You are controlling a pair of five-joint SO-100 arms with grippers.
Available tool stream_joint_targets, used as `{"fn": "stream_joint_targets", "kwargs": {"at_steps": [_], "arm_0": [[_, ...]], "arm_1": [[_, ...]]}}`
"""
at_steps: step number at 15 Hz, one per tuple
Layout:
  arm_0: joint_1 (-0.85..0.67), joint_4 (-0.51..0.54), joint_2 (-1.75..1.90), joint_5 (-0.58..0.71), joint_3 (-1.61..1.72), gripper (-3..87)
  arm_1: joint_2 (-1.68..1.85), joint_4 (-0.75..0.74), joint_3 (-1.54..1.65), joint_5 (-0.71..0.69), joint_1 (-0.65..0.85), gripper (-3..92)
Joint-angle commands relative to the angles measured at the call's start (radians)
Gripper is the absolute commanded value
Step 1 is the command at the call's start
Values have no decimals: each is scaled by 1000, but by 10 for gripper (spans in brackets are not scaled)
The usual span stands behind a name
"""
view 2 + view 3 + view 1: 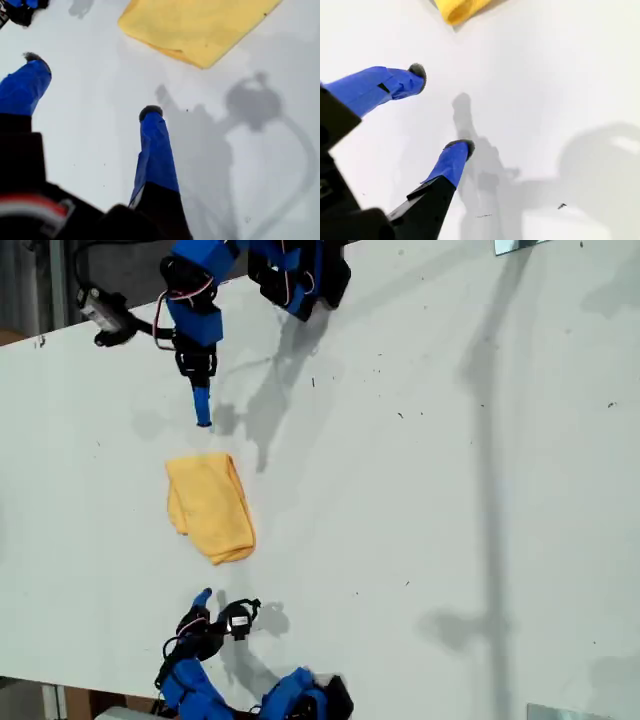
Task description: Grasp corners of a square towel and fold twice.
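Note:
The yellow-orange towel [208,508] lies folded into a small rectangle on the white table [430,490], between the two arms. My first gripper [208,602] is the lower one in the exterior view. It is open and empty [92,86], a short way from the towel [200,25], whose rounded corner [200,64] points toward it. My second gripper [203,415] is the upper one in the exterior view. It hangs open with nothing in it [440,108], a little short of the towel's folded edge [460,10]. The white tag is hidden.
The second arm's wrist camera [105,318] and cable jut out toward the exterior view's left. Both arm bases [300,280] [300,700] sit at the table's edges. Bare tabletop stretches across the exterior view's right.

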Motion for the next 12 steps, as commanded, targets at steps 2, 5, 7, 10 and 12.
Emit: {"fn": "stream_joint_targets", "kwargs": {"at_steps": [2, 5, 7, 10, 12], "arm_0": [[324, 18, 756, -152, 360, 239], [439, 261, 1477, -244, 680, 236], [468, 448, 1658, -278, 726, 234], [486, 423, 1658, -308, 854, 243], [460, 357, 1658, -298, 943, 247]], "arm_1": [[594, 164, 305, 127, -110, 363], [601, 183, 365, 166, -146, 346], [603, 183, 377, 187, -161, 345], [609, 364, 347, 388, -187, 336], [515, 222, 322, 308, -135, 350]]}}
